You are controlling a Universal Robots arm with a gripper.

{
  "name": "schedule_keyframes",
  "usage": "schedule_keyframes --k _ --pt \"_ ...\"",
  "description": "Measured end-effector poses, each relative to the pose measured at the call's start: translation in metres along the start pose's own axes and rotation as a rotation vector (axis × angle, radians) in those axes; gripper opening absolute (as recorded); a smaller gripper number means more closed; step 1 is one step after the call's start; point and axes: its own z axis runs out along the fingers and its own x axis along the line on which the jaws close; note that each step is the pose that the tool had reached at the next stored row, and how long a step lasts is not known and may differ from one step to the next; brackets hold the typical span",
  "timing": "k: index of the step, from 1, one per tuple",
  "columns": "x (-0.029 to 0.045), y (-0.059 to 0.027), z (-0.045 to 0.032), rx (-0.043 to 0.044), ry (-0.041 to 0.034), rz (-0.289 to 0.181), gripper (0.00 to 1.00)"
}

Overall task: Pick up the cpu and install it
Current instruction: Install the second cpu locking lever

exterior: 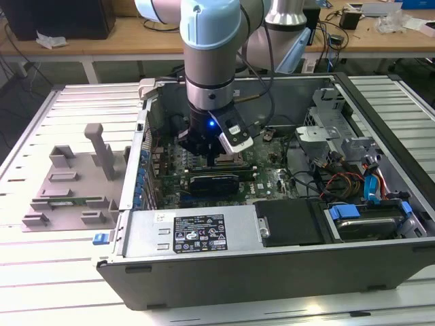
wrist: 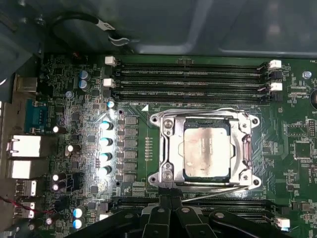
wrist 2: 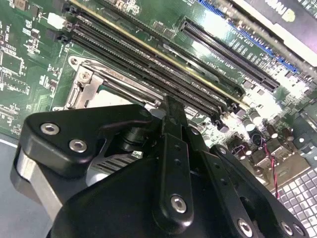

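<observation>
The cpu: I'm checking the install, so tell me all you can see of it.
The cpu is a small flat square with a pale silver-grey metal top, dull and smudged. In the first wrist view it lies flat and square inside the socket, whose metal frame surrounds its edges, on the green motherboard between rows of memory slots. Nothing rests on its top. The gripper is just beside the socket and not holding it.

arm (exterior: 211, 47): pale-blue caps, silver tubes | hand (wrist 2: 171, 129): black links, silver screws
</observation>
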Motion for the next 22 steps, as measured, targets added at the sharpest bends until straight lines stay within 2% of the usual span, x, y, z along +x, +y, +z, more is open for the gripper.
schedule_keyframes --k 6,8,10,11,13,17,22 --pt "0.0015 -0.0060 0.0029 -0.0210 -0.0005 0.000 0.11" --pt "0.0032 -0.0091 0.0042 -0.0310 -0.0008 0.000 0.11" --pt "0.0050 -0.0109 0.0054 -0.0466 -0.0011 0.000 0.11" --pt "0.0059 -0.0120 0.0068 -0.0666 -0.0017 0.000 0.11" --pt "0.0068 -0.0128 0.0093 -0.0877 -0.0022 0.000 0.11" --pt "0.0077 -0.0131 0.0121 -0.1036 -0.0025 -0.001 0.11" --pt "0.0089 -0.0137 0.0171 -0.1300 -0.0031 -0.001 0.11"
